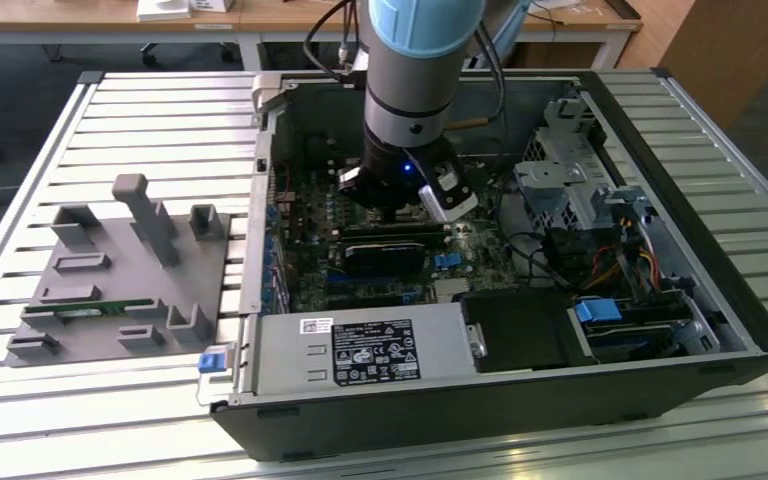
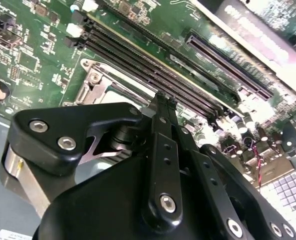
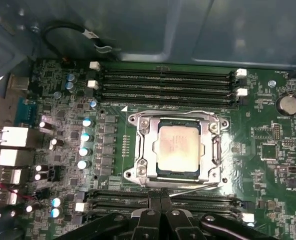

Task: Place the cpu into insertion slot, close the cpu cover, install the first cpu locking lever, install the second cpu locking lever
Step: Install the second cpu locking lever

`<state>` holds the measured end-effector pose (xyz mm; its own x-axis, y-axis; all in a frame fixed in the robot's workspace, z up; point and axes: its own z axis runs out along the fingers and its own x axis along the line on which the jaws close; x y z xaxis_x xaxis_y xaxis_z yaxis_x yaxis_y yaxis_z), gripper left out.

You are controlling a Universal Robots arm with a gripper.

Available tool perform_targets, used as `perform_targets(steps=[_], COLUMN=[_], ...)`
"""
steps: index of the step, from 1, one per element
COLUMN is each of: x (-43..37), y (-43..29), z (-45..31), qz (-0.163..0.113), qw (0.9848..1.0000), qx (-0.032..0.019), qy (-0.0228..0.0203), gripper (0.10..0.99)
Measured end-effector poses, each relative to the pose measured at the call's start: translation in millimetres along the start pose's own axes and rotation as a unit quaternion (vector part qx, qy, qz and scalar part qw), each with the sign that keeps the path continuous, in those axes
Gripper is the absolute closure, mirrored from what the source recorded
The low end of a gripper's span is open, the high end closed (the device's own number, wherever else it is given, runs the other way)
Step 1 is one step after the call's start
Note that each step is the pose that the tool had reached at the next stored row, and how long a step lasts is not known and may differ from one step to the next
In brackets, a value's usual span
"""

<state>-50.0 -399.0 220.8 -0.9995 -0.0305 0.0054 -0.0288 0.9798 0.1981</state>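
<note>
Inside the open computer case, the gripper hovers with fingertips pressed together, holding nothing, just beside the cpu seated under the closed cpu cover; no print legible.

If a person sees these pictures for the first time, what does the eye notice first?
In the first wrist view, the square silver-grey metal cpu sits in the insertion slot, with the thin silvery metal cpu cover closed around it, between the long black memory slots. In the exterior view, the pale blue robot arm reaches down into the open black computer case.
</note>
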Motion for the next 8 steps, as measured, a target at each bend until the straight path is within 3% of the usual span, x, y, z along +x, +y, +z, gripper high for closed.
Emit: perform_targets(steps=[8], x=[8.9], y=[-4.6], z=[1.9], qz=[0.000], qw=[1.0000], qx=[-0.0087], qy=[-0.0004], gripper=[0.980])
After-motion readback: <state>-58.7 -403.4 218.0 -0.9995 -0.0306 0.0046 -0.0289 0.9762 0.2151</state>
